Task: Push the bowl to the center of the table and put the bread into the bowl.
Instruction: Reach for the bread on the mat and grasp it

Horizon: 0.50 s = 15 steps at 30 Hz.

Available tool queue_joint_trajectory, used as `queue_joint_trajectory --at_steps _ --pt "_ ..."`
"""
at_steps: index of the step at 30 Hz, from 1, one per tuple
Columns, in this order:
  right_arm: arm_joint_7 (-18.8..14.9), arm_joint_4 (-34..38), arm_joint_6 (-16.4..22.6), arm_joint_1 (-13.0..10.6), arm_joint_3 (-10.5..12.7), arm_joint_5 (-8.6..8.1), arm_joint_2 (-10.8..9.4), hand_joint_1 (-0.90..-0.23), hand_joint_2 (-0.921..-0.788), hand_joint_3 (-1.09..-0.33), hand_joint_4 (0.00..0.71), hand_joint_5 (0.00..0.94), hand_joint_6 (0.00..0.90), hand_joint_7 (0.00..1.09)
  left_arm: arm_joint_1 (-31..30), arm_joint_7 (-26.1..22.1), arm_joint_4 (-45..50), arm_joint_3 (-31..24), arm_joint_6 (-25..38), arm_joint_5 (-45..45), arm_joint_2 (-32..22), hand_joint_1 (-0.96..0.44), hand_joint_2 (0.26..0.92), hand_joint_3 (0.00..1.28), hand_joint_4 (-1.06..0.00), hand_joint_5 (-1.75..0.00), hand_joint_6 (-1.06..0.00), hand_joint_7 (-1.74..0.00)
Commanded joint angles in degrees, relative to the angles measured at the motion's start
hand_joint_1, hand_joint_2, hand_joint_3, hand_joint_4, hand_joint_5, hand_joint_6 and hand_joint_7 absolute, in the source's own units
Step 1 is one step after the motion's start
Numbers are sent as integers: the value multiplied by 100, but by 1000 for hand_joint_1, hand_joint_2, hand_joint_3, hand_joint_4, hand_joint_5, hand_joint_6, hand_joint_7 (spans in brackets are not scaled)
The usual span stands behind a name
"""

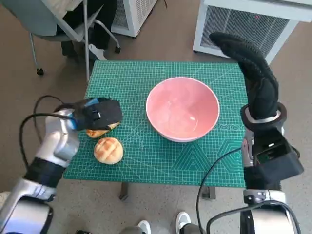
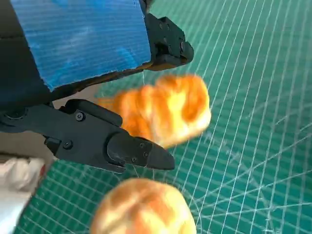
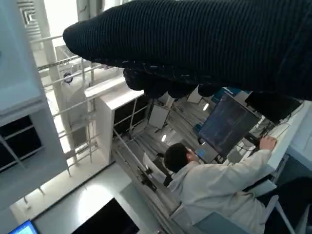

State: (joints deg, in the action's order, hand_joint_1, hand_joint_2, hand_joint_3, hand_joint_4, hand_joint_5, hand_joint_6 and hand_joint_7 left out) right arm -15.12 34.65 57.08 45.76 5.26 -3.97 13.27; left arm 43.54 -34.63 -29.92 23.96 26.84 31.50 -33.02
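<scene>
Green gridded mat [image 1: 204, 161], no legible writing; left hand [image 1: 97, 114] open around bread [image 2: 165, 112].

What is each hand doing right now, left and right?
Left hand: open around a bread roll, not gripping it.
Right hand: raised beside the table, holding nothing; fingers look extended together.

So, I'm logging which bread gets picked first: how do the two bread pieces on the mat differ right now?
The farther bread sits between the left hand's fingers, largely hidden under it in the head view; the nearer bread lies free and fully visible beside it. The farther one looks elongated with ridges, the nearer one round and domed. Both are golden-brown and rest on the green mat, left of the pink bowl.
</scene>
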Motion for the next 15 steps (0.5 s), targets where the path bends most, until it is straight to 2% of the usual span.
queue_joint_trajectory --at_steps 1,2,4,6,8,10,13,14,15 --pt "56 -35 -75 -161 -33 141 37 -556 -921 -772 281 1 -1 679 181 185 -397 61 -75 105 145 -548 883 1 -359 -77 -386 -47" --pt "66 -35 -78 -161 -33 151 39 -554 -921 -772 281 2 -1 677 190 223 -477 65 -97 105 174 -536 883 1 -435 -106 -412 -56" --pt "83 -36 -80 -161 -32 172 43 -553 -921 -772 281 2 -1 676 205 298 -619 72 -153 100 219 -523 883 0 -496 -146 -437 -60" --pt "97 -37 -82 -161 -30 189 47 -547 -921 -773 281 1 -1 672 224 356 -731 81 -205 95 252 -491 881 0 -470 -580 -510 -63" --pt "109 -39 -84 -161 -29 204 46 -545 -921 -774 281 1 -1 670 243 382 -791 85 -236 89 264 -480 880 0 -442 -763 -536 -62" --pt "118 -42 -86 -162 -27 215 45 -544 -921 -775 281 1 -1 668 258 397 -830 88 -258 84 270 -474 880 0 -424 -878 -552 -60" --pt "134 -39 -76 -171 -17 237 55 -543 -921 -775 281 1 -1 667 272 478 -920 76 -353 61 286 -471 880 0 -416 -926 -559 -59" --pt "141 -33 -67 -179 -11 244 64 -537 -921 -777 281 1 -1 666 273 555 -949 50 -423 43 291 -437 895 25 -508 -976 -604 -477" --pt "146 -26 -61 -183 -7 249 69 -535 -921 -780 280 1 -1 665 276 611 -975 32 -475 31 296 -415 904 41 -574 -1014 -633 -747"
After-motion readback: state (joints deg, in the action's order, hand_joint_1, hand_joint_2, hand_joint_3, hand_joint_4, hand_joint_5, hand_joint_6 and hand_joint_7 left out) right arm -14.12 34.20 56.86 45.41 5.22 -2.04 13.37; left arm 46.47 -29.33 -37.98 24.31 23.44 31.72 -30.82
